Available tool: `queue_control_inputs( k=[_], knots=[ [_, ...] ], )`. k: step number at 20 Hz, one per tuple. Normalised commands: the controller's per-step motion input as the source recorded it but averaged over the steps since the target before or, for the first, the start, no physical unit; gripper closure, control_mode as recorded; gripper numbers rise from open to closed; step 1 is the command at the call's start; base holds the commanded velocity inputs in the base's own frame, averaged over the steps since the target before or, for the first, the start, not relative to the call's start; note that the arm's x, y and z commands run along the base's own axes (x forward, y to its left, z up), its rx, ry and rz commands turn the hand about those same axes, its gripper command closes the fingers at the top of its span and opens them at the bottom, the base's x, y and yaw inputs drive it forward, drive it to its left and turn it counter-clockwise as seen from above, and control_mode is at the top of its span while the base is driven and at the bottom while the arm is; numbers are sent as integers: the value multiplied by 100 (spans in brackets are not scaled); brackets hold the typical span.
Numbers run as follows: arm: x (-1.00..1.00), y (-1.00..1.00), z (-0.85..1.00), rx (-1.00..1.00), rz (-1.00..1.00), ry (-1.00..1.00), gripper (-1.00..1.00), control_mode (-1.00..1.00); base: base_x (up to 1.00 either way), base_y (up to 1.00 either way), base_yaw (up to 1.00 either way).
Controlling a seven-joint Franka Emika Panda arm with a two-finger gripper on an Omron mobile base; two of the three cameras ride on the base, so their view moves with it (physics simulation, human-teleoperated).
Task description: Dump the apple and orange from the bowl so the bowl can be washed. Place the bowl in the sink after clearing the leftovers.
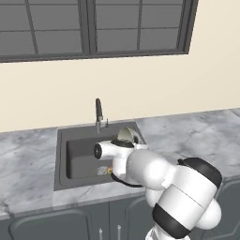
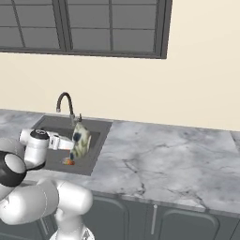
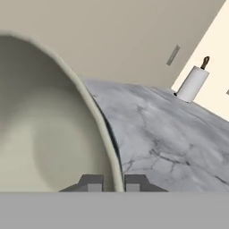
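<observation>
Gripping: the two-finger dark gripper (image 3: 114, 182) is pinched on the rim of the round pale greenish-cream bowl (image 3: 49, 134), one fingertip inside the wall, one outside (rim runs straight between them).
Bowl pose: tipped up on edge, held above the dark-grey rectangular recessed sink (image 1: 79, 154). In the right base view the bowl (image 2: 81, 139) stands nearly vertical over the basin, right of the white arm's wrist. In the left base view the bowl (image 1: 126, 136) peeks up behind the wrist, at the sink's right rear part.
Bowl inside: the part visible in the hand view is bare cream surface, no fruit on it (far left is cut off by the frame).
Orange: a small bright-orange round fruit (image 2: 69, 162) lies on the sink floor, below the bowl's lower edge, near the basin's front wall. In the left base view an orange speck (image 1: 109, 171) shows just beside the arm, low in the basin.
Apple: cannot tell where it is; a reddish tint beside the orange is too small to read.
Faucet: dark upright curved faucet (image 1: 99, 112) at the sink's back edge, just left of the bowl.
Counter: grey marbled worktop (image 2: 168, 159) around the sink, running off to the right.
Background: a white paper-towel roll on a dark holder (image 3: 192, 83) stands on the counter far off in the hand view.
</observation>
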Motion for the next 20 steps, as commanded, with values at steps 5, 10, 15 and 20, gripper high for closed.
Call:
queue_control_inputs(
  k=[5,10,15,20],
  knots=[
    [0,-16,21,2,-10,-4,100,-100,0,0,0],
    [-3,8,0,35,0,-1,100,-100,0,0,0],
    [-2,8,-3,52,4,-5,100,-100,0,0,0],
    [-10,20,-19,41,6,1,100,-100,0,0,0]
  ],
)
